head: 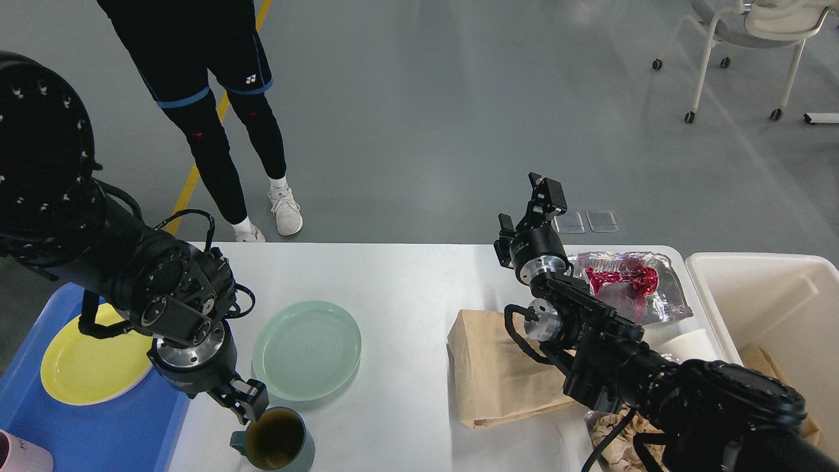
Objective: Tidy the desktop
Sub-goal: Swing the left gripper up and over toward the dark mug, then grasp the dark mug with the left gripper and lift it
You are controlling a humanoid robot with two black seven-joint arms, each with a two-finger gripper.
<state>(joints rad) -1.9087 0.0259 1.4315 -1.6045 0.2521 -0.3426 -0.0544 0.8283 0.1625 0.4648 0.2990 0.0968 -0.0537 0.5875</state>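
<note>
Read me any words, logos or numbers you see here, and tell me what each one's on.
"H": a single letter on the pink cup at the bottom left corner; anything after it is cut off.
White logo on the person's shorts: too small to read.
Foil packet with red print: too crumpled and blurred to read.
Paper bag, plates and mug: no text visible.

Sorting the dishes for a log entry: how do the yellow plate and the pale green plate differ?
The yellow plate lies on the blue tray; the pale green plate lies directly on the white desktop. The yellow plate is partly hidden by the left arm, while the green plate shows almost whole. The green plate shows concentric rings and looks translucent; the yellow plate looks plain and opaque. Both are round, empty and lie flat.
</note>
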